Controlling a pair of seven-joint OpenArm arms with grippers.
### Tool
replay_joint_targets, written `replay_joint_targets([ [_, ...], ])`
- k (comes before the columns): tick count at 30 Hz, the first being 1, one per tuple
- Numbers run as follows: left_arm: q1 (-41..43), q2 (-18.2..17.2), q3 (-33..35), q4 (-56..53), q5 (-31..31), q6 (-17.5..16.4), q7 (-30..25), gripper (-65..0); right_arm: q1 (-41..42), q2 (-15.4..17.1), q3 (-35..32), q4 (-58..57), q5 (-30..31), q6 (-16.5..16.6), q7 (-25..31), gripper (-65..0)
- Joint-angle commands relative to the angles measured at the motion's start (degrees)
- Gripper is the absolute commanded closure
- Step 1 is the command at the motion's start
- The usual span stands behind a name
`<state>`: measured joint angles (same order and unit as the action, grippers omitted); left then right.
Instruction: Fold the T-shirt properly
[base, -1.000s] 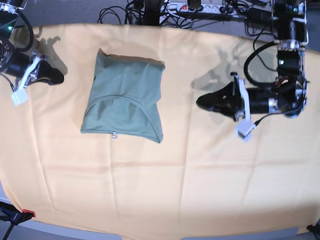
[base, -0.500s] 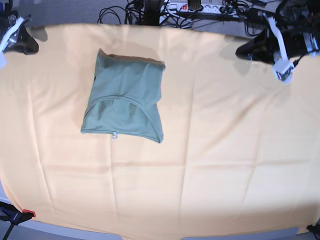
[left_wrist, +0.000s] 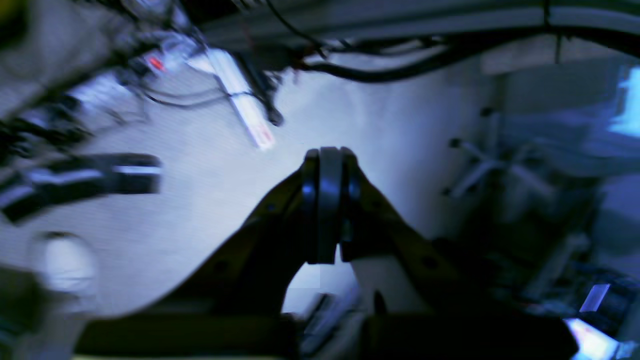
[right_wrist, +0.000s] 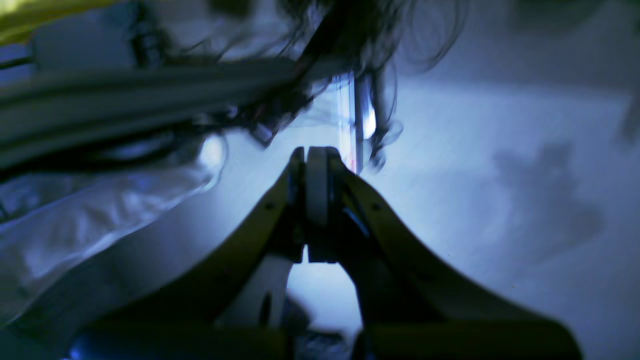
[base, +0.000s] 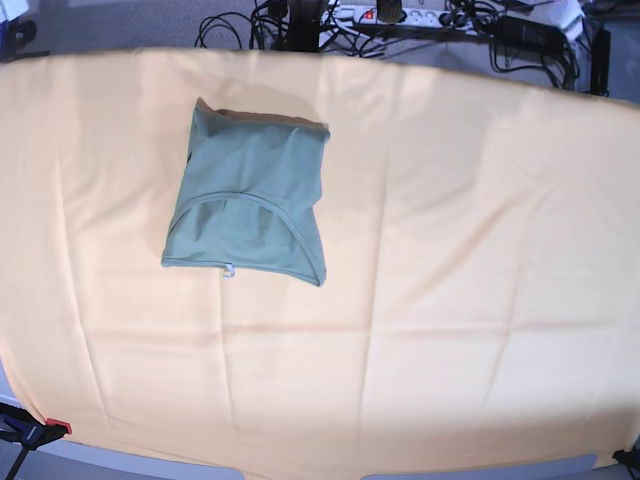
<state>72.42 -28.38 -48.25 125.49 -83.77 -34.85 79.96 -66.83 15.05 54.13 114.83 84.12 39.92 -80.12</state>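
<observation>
The sage-green T-shirt (base: 248, 196) lies folded into a compact, roughly square bundle on the left half of the yellow-orange cloth, its curved neckline facing the near edge with a small white tag (base: 229, 270) at the hem. Only a bit of each arm shows in the top corners of the base view. The left gripper (left_wrist: 327, 155) is shut with nothing between its fingers, pointing at floor and cables beyond the table. The right gripper (right_wrist: 312, 152) is likewise shut and empty, aimed at a blurred floor and wiring.
The yellow-orange cloth (base: 450, 250) covers the whole table. A power strip and tangled cables (base: 390, 18) lie on the floor past the far edge. A small red clamp (base: 55, 428) sits at the near left corner.
Both arms have pulled back from the table and almost left the base view. The T-shirt has not moved.
</observation>
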Motion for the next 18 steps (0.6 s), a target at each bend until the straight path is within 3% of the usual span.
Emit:
replay_joint_targets([
  [1,0.9,0.3,1.0,-0.4,-0.3,-0.4,0.0,0.0,-1.6,0.3,-1.3,-1.3,0.9,0.1,0.1,0.0],
  [4,0.3,1.9,6.6,-5.0,6.0,-0.5,-0.3,0.0,-1.6,0.3,-7.5,-8.4,0.9,0.1,0.1,0.0],
  [6,-1.0,2.0,11.5,-9.6,11.2,-0.5,-4.3,0.0,0.0,0.4,-11.7,-13.4,0.1,0.1,1.1,0.0],
  [11,-10.6,2.0,23.8,-23.6,21.1,-0.3,-10.0,0.0,8.7,1.2,-21.6,-25.5,-15.3,0.1,10.0,0.0],
  [15,-20.6,2.1,33.2,-37.7,29.6,2.4,-17.7,0.0,15.8,2.8,-30.6,-36.4,-28.9,0.1,22.8,0.0],
  [18,-29.1,2.5,39.5,-48.6,33.2,3.7,-20.5,0.0,21.7,3.6,-37.4,-45.0,-38.9,0.1,32.5,0.0],
])
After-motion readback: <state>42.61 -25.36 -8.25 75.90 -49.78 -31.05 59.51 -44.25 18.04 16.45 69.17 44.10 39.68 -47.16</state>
